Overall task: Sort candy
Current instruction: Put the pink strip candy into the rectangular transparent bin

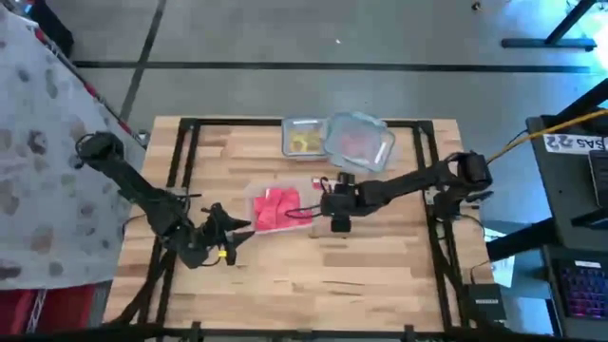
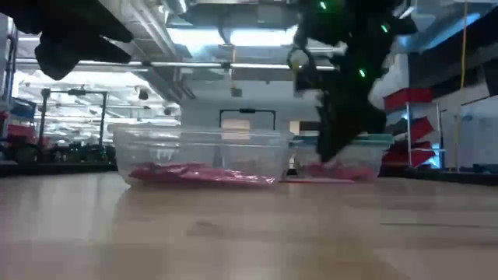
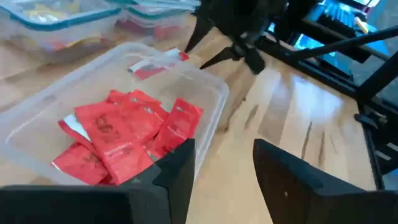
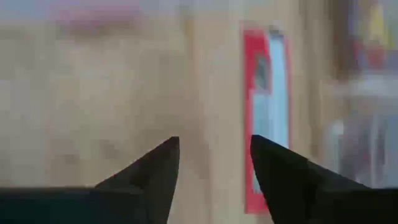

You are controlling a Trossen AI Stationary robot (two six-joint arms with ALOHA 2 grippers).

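**A:** Checking the candy sort. Where's the right gripper [image 1: 318,201]?

**B:** Mid-table, at the right edge of the open clear tub [image 1: 277,207]. Fingers [image 4: 155,168] spread, a clear gap between the tips, nothing in them. Its wrist view looks down on bare wood with one red packet [image 4: 266,118] lying flat just beyond the tips, not touched.

**A:** Same packet in other views?

**B:** Left wrist view has a lone red packet [image 3: 155,64] on the table just past the tub's far wall, below the right gripper's tips. Probably the same one; can't confirm.

**A:** Left gripper [image 1: 228,233]?

**B:** Front-left of the tub, well above the table, pointed at it. Fingers [image 3: 180,168] parted moderately, empty. A small yellow spot shows beside it in the high view; can't tell what it is.

**A:** Candy location?

**B:** A pile of red packets [image 3: 124,134] in the open tub, overlapping, flat on the bottom. At the back edge of the table, two more tubs touching side by side: left tub [image 1: 302,140] has yellow pieces [image 1: 306,142], right tub [image 1: 359,142] has reddish contents and sits tilted against the other.

**A:** Low view?

**B:** Shows the open tub with the red layer along its bottom, right arm [image 2: 342,85] coming down behind it to the right.
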